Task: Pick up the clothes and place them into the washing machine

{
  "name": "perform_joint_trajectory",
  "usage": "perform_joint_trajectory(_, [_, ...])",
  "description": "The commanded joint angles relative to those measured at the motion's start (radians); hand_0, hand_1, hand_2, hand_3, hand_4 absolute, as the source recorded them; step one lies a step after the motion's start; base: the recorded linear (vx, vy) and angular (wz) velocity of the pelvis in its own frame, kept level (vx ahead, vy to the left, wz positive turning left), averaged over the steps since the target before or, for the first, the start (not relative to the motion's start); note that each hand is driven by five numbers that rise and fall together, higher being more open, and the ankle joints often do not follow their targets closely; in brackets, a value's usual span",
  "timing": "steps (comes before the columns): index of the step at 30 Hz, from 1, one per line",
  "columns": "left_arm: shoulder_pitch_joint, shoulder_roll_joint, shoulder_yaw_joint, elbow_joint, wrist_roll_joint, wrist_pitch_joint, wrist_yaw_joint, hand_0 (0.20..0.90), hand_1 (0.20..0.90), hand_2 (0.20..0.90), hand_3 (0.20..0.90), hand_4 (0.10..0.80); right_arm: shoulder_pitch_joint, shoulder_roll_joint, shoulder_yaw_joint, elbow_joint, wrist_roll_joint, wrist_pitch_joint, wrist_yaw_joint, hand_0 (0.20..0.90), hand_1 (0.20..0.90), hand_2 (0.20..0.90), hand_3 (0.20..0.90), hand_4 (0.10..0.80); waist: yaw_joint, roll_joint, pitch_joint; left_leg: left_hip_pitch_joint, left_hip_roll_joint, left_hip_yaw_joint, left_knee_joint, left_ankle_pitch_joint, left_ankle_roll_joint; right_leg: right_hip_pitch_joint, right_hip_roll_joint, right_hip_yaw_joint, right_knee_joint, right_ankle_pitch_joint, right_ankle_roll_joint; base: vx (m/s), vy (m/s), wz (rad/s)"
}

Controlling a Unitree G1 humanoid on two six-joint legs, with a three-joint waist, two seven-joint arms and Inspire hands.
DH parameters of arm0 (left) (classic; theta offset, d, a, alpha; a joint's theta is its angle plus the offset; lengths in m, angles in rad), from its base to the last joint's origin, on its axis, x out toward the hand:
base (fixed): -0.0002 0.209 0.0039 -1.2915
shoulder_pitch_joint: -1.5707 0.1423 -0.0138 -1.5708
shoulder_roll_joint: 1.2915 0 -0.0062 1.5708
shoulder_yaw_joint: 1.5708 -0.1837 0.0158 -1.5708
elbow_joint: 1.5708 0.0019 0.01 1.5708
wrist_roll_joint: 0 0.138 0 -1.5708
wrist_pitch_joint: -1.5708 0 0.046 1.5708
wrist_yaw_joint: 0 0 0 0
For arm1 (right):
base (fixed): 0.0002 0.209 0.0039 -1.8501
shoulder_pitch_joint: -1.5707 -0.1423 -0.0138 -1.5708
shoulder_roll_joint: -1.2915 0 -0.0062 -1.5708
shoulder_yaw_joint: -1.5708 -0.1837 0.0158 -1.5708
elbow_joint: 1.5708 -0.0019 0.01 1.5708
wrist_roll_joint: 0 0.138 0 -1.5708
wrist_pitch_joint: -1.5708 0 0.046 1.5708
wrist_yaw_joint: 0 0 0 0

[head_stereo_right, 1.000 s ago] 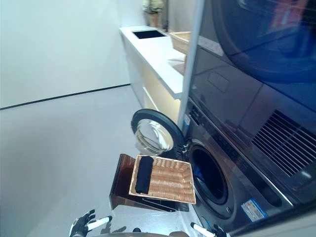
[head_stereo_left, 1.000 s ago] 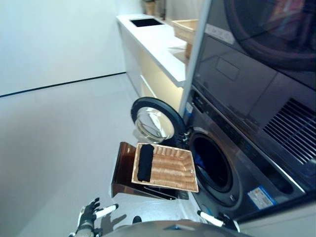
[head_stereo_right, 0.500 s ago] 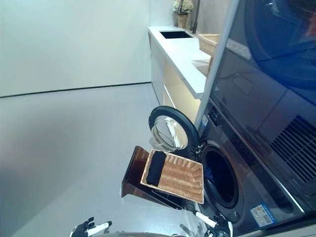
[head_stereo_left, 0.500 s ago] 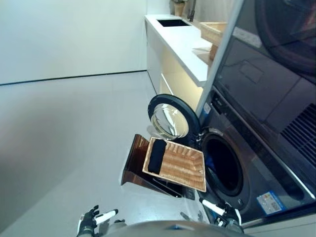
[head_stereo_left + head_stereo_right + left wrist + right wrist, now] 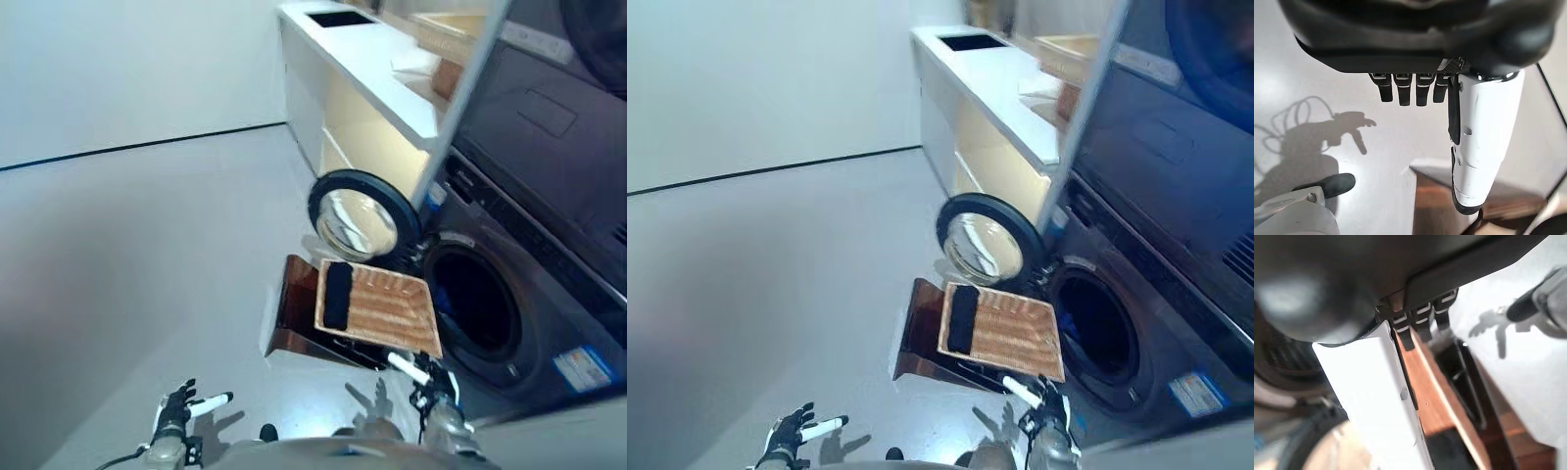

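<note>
A folded black garment lies at the left end of a wicker basket that rests on a brown stand on the floor. Right of it is the washing machine, its round door swung open and its drum dark inside. My left hand hangs low at the lower left, open and empty, well short of the basket. My right hand is just below the basket's near right corner, fingers straight, holding nothing. In the right wrist view the stand shows past the fingers.
A white counter with a black inset runs along the far right, with a second wicker basket on it. A dark upper appliance sits above the washer. Pale floor spreads to the left.
The camera has swung, shifting the whole scene. My right hand has risen closer to the basket's near corner. The garment and basket lie as before.
</note>
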Motion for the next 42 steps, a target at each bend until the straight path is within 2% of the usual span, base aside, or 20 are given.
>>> perform_joint_trajectory(1, [-0.021, 0.047, 0.021, -0.051, 0.013, -0.041, 0.001, 0.9, 0.9, 0.9, 0.9, 0.8, -0.019, -0.065, 0.017, -0.081, -0.02, -0.059, -0.021, 0.9, 0.9, 0.9, 0.9, 0.8, -0.012, -0.009, -0.033, 0.014, -0.015, -0.022, 0.027, -0.037, -0.03, 0.054, 0.078, -0.052, -0.209, 0.033, -0.028, 0.245, -0.116, -0.29])
perform_joint_trajectory(3, [-0.027, 0.051, 0.005, -0.054, 0.02, -0.045, 0.006, 0.9, 0.9, 0.9, 0.9, 0.8, -0.008, -0.06, 0.041, -0.144, -0.04, -0.057, -0.024, 0.9, 0.9, 0.9, 0.9, 0.8, -0.026, -0.02, -0.035, 0.019, -0.018, -0.039, 0.037, -0.059, -0.03, 0.06, 0.09, 0.034, -0.249, 0.054, -0.024, 0.236, -0.164, -0.14])
perform_joint_trajectory(4, [-0.027, 0.046, 0.008, -0.05, 0.022, -0.042, 0.009, 0.9, 0.9, 0.9, 0.9, 0.8, 0.005, -0.055, 0.047, -0.15, -0.053, -0.052, -0.025, 0.9, 0.9, 0.9, 0.9, 0.8, -0.022, -0.033, -0.039, 0.024, -0.014, -0.038, 0.067, -0.075, -0.034, 0.089, 0.086, 0.043, -0.276, 0.062, -0.024, 0.174, -0.16, 0.11])
perform_joint_trajectory(6, [-0.024, 0.039, 0.003, -0.05, 0.019, -0.039, 0.009, 0.9, 0.9, 0.9, 0.9, 0.8, 0.019, -0.053, 0.053, -0.197, -0.06, -0.051, -0.022, 0.9, 0.9, 0.9, 0.9, 0.8, -0.025, -0.038, -0.043, 0.015, -0.012, -0.038, 0.12, -0.076, -0.042, 0.105, 0.091, 0.047, -0.286, 0.064, -0.03, 0.144, -0.159, 0.39])
perform_joint_trajectory(9, [-0.023, 0.024, -0.011, -0.072, 0.012, -0.043, 0.002, 0.9, 0.9, 0.9, 0.9, 0.8, 0.028, -0.061, 0.057, -0.214, -0.056, -0.054, -0.018, 0.9, 0.9, 0.9, 0.9, 0.8, -0.023, -0.055, -0.029, -0.089, 0.017, -0.044, 0.417, -0.028, -0.066, 0.155, 0.098, 0.038, -0.303, 0.049, -0.071, 0.104, -0.204, 0.31])
perform_joint_trajectory(10, [-0.023, 0.024, -0.011, -0.072, 0.012, -0.043, 0.002, 0.9, 0.9, 0.9, 0.9, 0.8, 0.028, -0.061, 0.057, -0.214, -0.055, -0.054, -0.018, 0.9, 0.9, 0.9, 0.9, 0.8, -0.026, -0.051, -0.03, -0.097, 0.021, -0.048, 0.429, -0.034, -0.067, 0.154, 0.102, 0.034, -0.303, 0.049, -0.072, 0.054, -0.2, 0.43])
perform_joint_trajectory(11, [-0.028, 0.017, -0.012, -0.085, -0.003, -0.042, 0.003, 0.9, 0.9, 0.9, 0.9, 0.8, 0.029, -0.068, 0.061, -0.25, -0.055, -0.052, -0.029, 0.9, 0.9, 0.9, 0.9, 0.8, -0.008, -0.055, -0.007, -0.173, 0.017, -0.085, 0.569, 0.027, -0.077, 0.181, 0.106, 0.027, -0.312, 0.04, -0.098, 0.033, -0.137, 0.48])
perform_joint_trajectory(12, [-0.029, 0.008, -0.02, -0.093, -0.008, -0.045, 0.003, 0.9, 0.9, 0.9, 0.9, 0.8, 0.02, -0.072, 0.063, -0.252, -0.055, -0.053, -0.035, 0.9, 0.9, 0.9, 0.9, 0.8, 0.005, -0.059, 0.0, -0.208, -0.009, -0.124, 0.601, 0.039, -0.074, 0.186, 0.102, 0.036, -0.323, 0.042, -0.1, 0.093, -0.134, 0.32])
perform_joint_trajectory(13, [-0.024, 0.002, -0.018, -0.091, -0.011, -0.047, 0.005, 0.9, 0.9, 0.9, 0.9, 0.8, 0.012, -0.074, 0.067, -0.246, -0.057, -0.055, -0.038, 0.9, 0.9, 0.9, 0.9, 0.8, 0.007, -0.056, -0.004, -0.223, -0.006, -0.144, 0.574, 0.033, -0.071, 0.193, 0.102, 0.043, -0.335, 0.039, -0.094, 0.217, -0.002, -0.01])
perform_joint_trajectory(15, [-0.017, -0.001, -0.025, -0.077, 0.0, -0.049, 0.013, 0.9, 0.9, 0.9, 0.9, 0.8, -0.018, -0.078, 0.077, -0.236, -0.059, -0.059, -0.04, 0.9, 0.9, 0.9, 0.9, 0.8, 0.013, -0.043, -0.023, -0.208, 0.057, -0.143, 0.328, 0.022, -0.077, 0.212, 0.106, 0.064, -0.356, 0.015, -0.065, 0.286, 0.056, -0.27])
perform_joint_trajectory(16, [-0.017, -0.002, -0.025, -0.077, 0.0, -0.049, 0.013, 0.9, 0.9, 0.9, 0.9, 0.8, -0.017, -0.079, 0.077, -0.235, -0.059, -0.059, -0.04, 0.9, 0.9, 0.9, 0.9, 0.8, 0.016, -0.045, -0.02, -0.197, 0.056, -0.139, 0.318, 0.024, -0.077, 0.218, 0.104, 0.066, -0.358, 0.014, -0.065, 0.227, 0.077, -0.29])
perform_joint_trajectory(18, [-0.019, -0.005, -0.047, -0.07, 0.024, -0.043, 0.019, 0.9, 0.9, 0.9, 0.9, 0.8, -0.029, -0.088, 0.086, -0.261, -0.066, -0.059, -0.048, 0.9, 0.9, 0.9, 0.9, 0.8, 0.025, -0.011, -0.029, -0.192, 0.102, -0.127, 0.077, 0.096, -0.1, 0.244, 0.123, 0.077, -0.377, -0.014, -0.048, 0.259, 0.107, -0.02])
perform_joint_trajectory(21, [-0.016, -0.014, -0.063, -0.063, 0.036, -0.036, 0.025, 0.9, 0.9, 0.9, 0.9, 0.8, -0.023, -0.094, 0.096, -0.287, -0.076, -0.055, -0.048, 0.9, 0.9, 0.9, 0.9, 0.8, 0.033, 0.024, -0.032, -0.182, 0.084, -0.154, -0.039, 0.143, -0.113, 0.284, 0.125, 0.101, -0.39, -0.052, -0.038, 0.256, 0.128, 0.11])
perform_joint_trajectory(24, [-0.017, -0.002, -0.069, -0.063, 0.05, -0.04, 0.019, 0.9, 0.9, 0.9, 0.9, 0.8, -0.018, -0.082, 0.105, -0.286, -0.078, -0.051, -0.03, 0.9, 0.9, 0.9, 0.9, 0.8, 0.032, 0.025, -0.03, -0.173, 0.064, -0.153, 0.023, 0.114, -0.104, 0.292, 0.098, 0.122, -0.362, -0.065, -0.029, 0.244, 0.162, -0.43])
perform_joint_trajectory(27, [-0.022, 0.024, -0.056, -0.078, 0.055, -0.042, 0.017, 0.9, 0.9, 0.9, 0.9, 0.8, -0.008, -0.067, 0.11, -0.305, -0.072, -0.045, -0.016, 0.9, 0.9, 0.9, 0.9, 0.8, 0.041, 0.006, -0.029, -0.188, 0.025, -0.116, 0.096, 0.062, -0.075, 0.293, 0.058, 0.134, -0.297, -0.07, -0.011, 0.262, 0.156, -0.83])
perform_joint_trajectory(31, [-0.038, 0.051, -0.053, -0.119, 0.054, -0.045, 0.023, 0.9, 0.9, 0.9, 0.9, 0.8, -0.034, -0.048, 0.126, -0.279, -0.051, -0.041, 0.003, 0.9, 0.9, 0.9, 0.9, 0.8, 0.059, -0.002, -0.03, -0.156, -0.026, -0.087, 0.131, -0.007, -0.026, 0.226, 0.036, 0.133, -0.144, -0.028, 0.019, 0.255, 0.148, -0.39])
perform_joint_trajectory(32, [-0.038, 0.051, -0.053, -0.12, 0.054, -0.044, 0.023, 0.9, 0.9, 0.9, 0.9, 0.8, -0.034, -0.048, 0.126, -0.279, -0.051, -0.041, 0.003, 0.9, 0.9, 0.9, 0.9, 0.8, 0.06, -0.002, -0.03, -0.156, -0.026, -0.086, 0.131, -0.007, -0.026, 0.226, 0.036, 0.134, -0.142, -0.028, 0.02, 0.2, 0.133, -0.15])
perform_joint_trajectory(36, [-0.035, 0.067, -0.058, -0.175, 0.045, -0.039, 0.011, 0.9, 0.9, 0.9, 0.9, 0.8, -0.07, -0.04, 0.156, -0.279, -0.029, -0.034, 0.009, 0.9, 0.9, 0.9, 0.9, 0.8, 0.052, 0.013, -0.002, -0.114, -0.037, -0.084, 0.112, -0.022, 0.002, 0.102, 0.073, 0.086, 0.02, 0.015, 0.019, 0.133, 0.117, -0.26])
perform_joint_trajectory(38, [-0.041, 0.069, -0.057, -0.163, 0.043, -0.039, 0.011, 0.9, 0.9, 0.9, 0.9, 0.8, -0.096, -0.034, 0.169, -0.279, -0.019, -0.033, 0.006, 0.9, 0.9, 0.9, 0.9, 0.8, 0.046, 0.018, 0.005, -0.094, -0.043, -0.09, 0.094, -0.029, -0.001, 0.071, 0.09, 0.051, -0.027, -0.026, -0.003, 0.167, 0.046, -0.36])
perform_joint_trajectory(42, [-0.036, 0.06, -0.068, -0.122, 0.053, -0.035, 0.01, 0.9, 0.9, 0.9, 0.9, 0.8, -0.159, -0.028, 0.183, -0.172, -0.033, -0.015, -0.007, 0.9, 0.9, 0.9, 0.9, 0.8, 0.053, 0.008, 0.006, -0.028, -0.042, -0.09, 0.056, -0.061, -0.02, 0.036, 0.04, -0.075, -0.249, 0.042, -0.022, 0.23, -0.095, -0.26])
